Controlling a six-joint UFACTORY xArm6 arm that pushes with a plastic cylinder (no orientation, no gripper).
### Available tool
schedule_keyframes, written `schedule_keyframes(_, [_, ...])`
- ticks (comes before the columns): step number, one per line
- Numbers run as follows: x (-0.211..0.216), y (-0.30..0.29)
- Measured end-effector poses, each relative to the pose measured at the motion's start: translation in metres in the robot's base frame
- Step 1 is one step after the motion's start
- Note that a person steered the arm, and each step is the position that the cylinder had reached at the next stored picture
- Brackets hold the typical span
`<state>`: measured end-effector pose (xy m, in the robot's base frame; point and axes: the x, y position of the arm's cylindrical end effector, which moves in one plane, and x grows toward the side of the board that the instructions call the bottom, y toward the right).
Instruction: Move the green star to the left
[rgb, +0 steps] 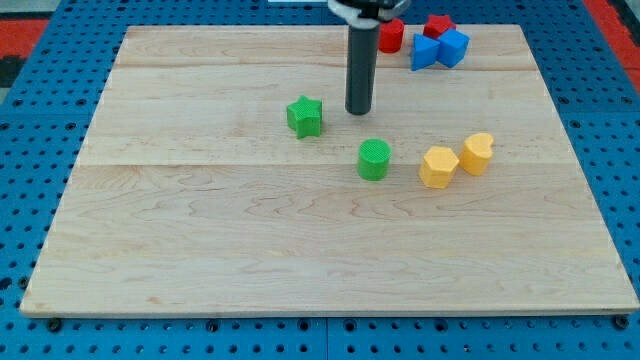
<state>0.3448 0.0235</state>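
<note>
Green cylinder (374, 159), two yellow blocks (438, 166) (477, 153) (touching), wooden board (200, 250).

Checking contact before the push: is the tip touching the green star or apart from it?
Apart: my tip stands just right of the green star, bare wood between.

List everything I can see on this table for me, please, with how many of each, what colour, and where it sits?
green star: one, green, upper middle of the board, just to the view's left of my tip
green cylinder: one, green, near the centre, below my tip
yellow blocks: two, yellow, view's right of the green cylinder, side by side
blue blocks: two, blue, top right
red blocks: two, red, top edge, one partly behind the rod
wooden board: one, pale wood, on a blue pegboard
my tip: one, dark rod end, right of the green star, apart from it
</note>
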Motion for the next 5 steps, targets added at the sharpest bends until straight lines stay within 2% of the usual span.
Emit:
schedule_keyframes(1, [0.003, -0.105])
schedule_keyframes(2, [0.019, -0.176])
schedule_keyframes(3, [-0.001, -0.14])
schedule_keyframes(4, [-0.005, -0.021])
schedule_keyframes(5, [0.061, -0.016])
